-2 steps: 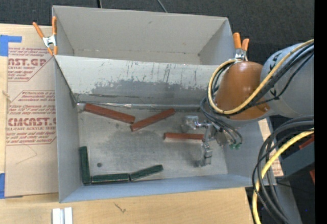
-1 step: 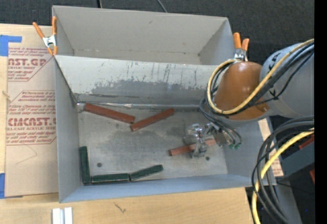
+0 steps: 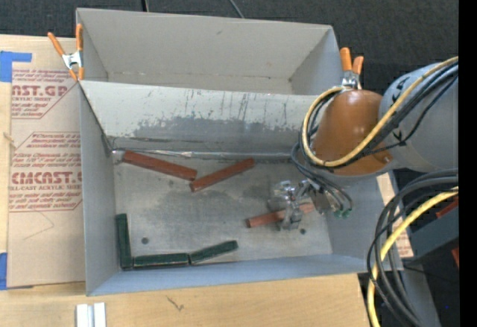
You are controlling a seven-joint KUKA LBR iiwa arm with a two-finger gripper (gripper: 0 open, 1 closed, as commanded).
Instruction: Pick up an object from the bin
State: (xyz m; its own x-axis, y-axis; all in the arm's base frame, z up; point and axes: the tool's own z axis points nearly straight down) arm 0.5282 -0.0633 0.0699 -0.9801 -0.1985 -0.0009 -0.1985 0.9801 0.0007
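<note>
Near the back wall of the bin (image 3: pixel 97 191) lie two long brown sticks. The left brown stick (image 3: pixel 159 164) slants down to the right and the right brown stick (image 3: pixel 221 175) slants up to the right; their near ends perhaps touch. In the front left corner, an upright green stick (image 3: pixel 121 240), a flat green stick (image 3: pixel 160 261) and a tilted green stick (image 3: pixel 214 250) form an L.
</note>
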